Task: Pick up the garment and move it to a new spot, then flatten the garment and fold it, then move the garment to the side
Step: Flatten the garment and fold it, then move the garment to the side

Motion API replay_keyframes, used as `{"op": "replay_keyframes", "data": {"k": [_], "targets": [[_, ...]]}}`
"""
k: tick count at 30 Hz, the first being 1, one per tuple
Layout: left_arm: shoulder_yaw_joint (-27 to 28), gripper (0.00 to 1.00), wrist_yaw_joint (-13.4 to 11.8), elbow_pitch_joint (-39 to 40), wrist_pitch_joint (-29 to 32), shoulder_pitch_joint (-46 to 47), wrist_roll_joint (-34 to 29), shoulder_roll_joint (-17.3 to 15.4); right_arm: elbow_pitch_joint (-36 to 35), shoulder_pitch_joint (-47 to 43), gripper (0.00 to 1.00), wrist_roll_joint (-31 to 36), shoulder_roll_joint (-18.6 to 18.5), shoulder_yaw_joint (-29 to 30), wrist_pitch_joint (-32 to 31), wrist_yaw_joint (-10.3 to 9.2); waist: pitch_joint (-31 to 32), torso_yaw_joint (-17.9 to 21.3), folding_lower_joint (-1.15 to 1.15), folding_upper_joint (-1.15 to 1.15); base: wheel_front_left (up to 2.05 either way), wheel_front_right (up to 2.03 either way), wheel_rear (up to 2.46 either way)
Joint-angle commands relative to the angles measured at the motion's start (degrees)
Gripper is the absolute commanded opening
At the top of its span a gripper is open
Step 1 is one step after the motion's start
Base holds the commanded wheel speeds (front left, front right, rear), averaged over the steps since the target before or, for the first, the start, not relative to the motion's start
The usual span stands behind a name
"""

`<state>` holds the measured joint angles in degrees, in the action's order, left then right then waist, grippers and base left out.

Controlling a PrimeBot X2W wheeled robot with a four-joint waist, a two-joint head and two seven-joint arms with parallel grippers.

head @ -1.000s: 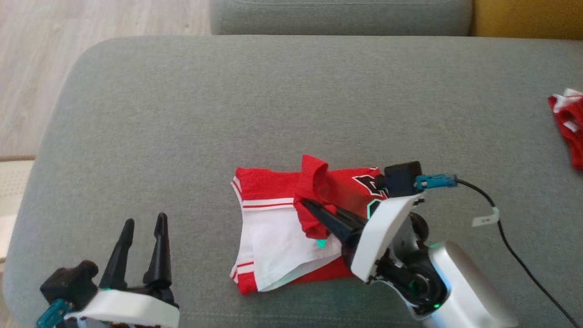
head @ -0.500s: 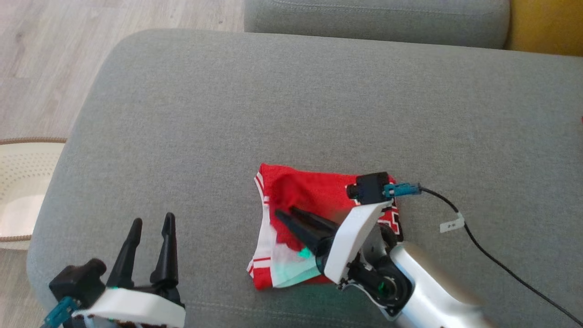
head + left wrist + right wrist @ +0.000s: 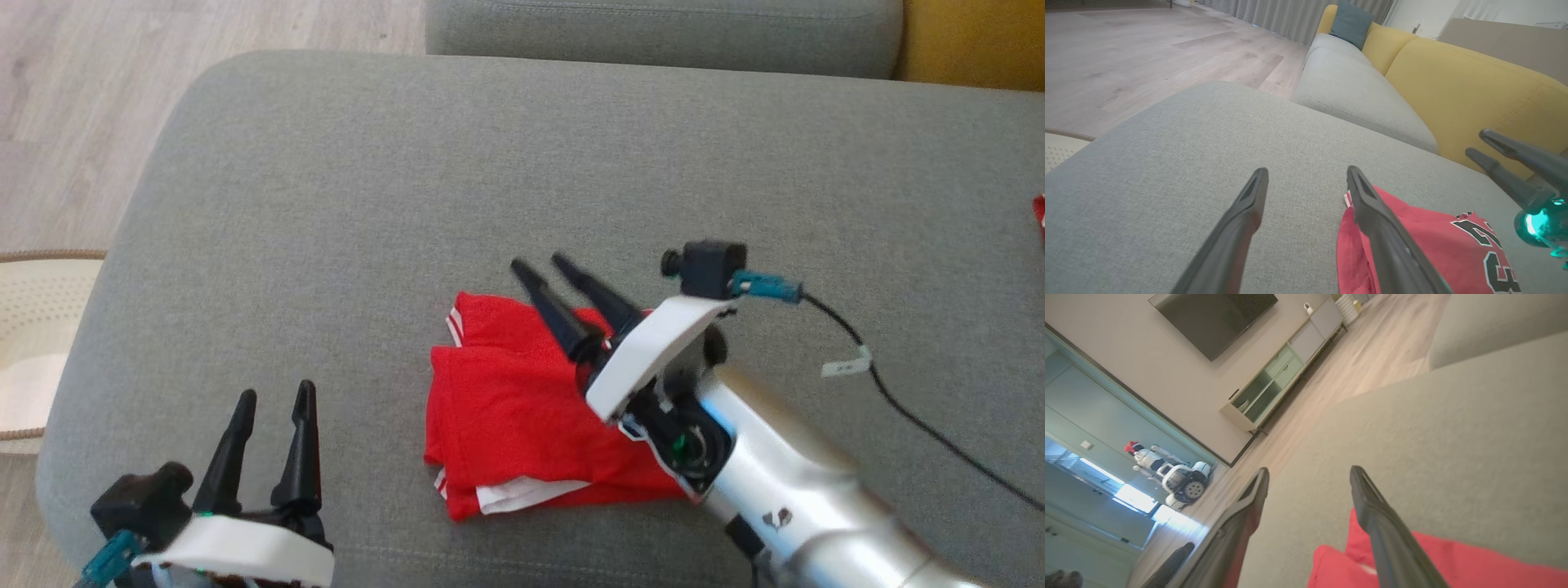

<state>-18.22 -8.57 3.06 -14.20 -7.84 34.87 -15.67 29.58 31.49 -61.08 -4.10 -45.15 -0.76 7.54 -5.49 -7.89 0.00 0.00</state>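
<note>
The garment [image 3: 506,408] is a red jersey with white trim, lying folded on the grey sofa cushion [image 3: 408,180]. In the left wrist view the garment [image 3: 1437,249] shows black numbers. My right gripper [image 3: 540,265] hovers over its far edge, open, with nothing between the fingers. The right wrist view has the garment [image 3: 1437,559] below the open right gripper [image 3: 1308,471]. My left gripper [image 3: 273,396] stands open near the cushion's front left, apart from the garment. In its own view the left gripper [image 3: 1306,170] is empty, with the right fingers [image 3: 1506,179] at the right.
Another red and white cloth [image 3: 1038,214] peeks in at the right edge. A black cable [image 3: 898,400] trails from the right wrist over the cushion. A pale basket [image 3: 33,327] stands on the wood floor left of the cushion. A yellow backrest [image 3: 1461,85] rises behind.
My right gripper opened, let go of the red flap and rose toward the far edge. The flap now lies folded over the white part. The head camera shifted.
</note>
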Motion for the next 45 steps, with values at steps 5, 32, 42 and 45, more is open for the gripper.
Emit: {"op": "replay_keyframes", "data": {"k": [5,32,42,45], "targets": [[0.9,1.0,0.1,1.1,-0.4,4.5,-1.2,-0.2,2.7,4.1,1.0,7.6,1.2,2.5,7.6,-0.05,0.1,1.0,0.0,0.0,0.0,0.0,0.0],[7.6,1.0,0.9,-3.4,-0.8,5.0,-15.3,7.7,-13.9,-23.3,1.0,48.2,1.2,39.9,15.8,-0.05,3.5,7.0,0.0,0.0,0.0,0.0,0.0],[9.7,1.0,3.3,-5.2,-0.8,3.0,-18.5,9.6,-14.6,-26.9,1.0,46.9,1.2,38.4,15.8,-0.05,4.8,7.1,0.0,0.0,0.0,0.0,0.0],[10.0,1.0,3.7,-5.5,-0.8,2.8,-18.9,9.8,-14.4,-27.3,1.0,47.0,1.2,38.4,15.8,-0.05,5.1,7.1,0.0,0.0,0.0,0.0,0.0]]}}
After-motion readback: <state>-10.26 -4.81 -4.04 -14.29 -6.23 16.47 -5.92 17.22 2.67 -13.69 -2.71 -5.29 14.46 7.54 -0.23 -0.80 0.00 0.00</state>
